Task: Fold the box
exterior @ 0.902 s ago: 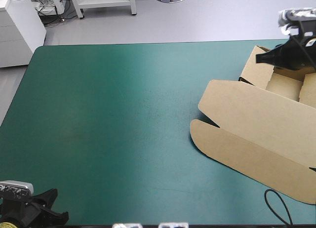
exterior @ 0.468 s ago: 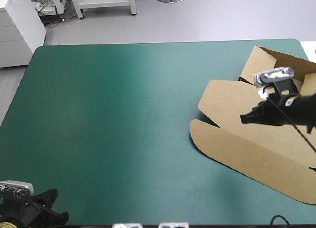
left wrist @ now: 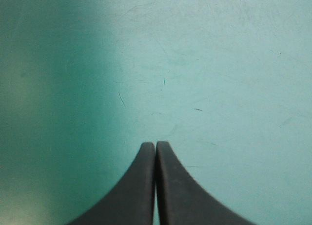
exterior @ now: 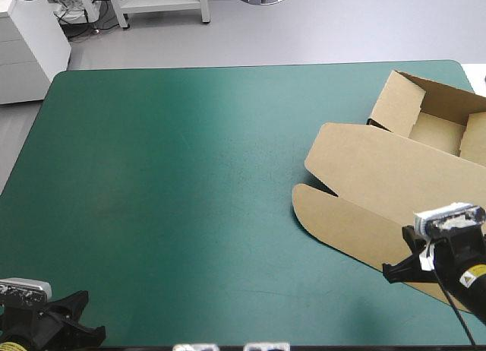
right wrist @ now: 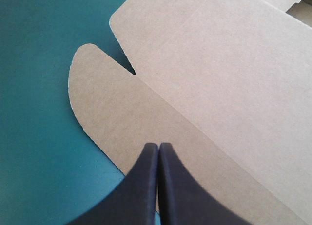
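The brown box [exterior: 395, 176] lies at the table's right side as an open tray, its walls raised at the far right and its wide lid [right wrist: 209, 74] flat toward the front. My right gripper [exterior: 391, 273] is shut and hovers over the lid's front flap [right wrist: 112, 118] near its front edge, holding nothing. In the right wrist view the right gripper [right wrist: 158, 146] makes one pointed arch above the board. At the table's front left corner my left gripper [exterior: 80, 305] is shut too. The left wrist view has the left gripper [left wrist: 155, 144] over bare teal-green cover.
The teal-green cover [exterior: 175, 184] stretches bare from the box to the table's left edge. Beyond the far edge stand a white cabinet [exterior: 26, 47] and a frame's legs [exterior: 159, 5].
My right gripper has swept from above the tray at the far right, over the lid, down to the lid's front flap. The box and the left arm have stayed put.
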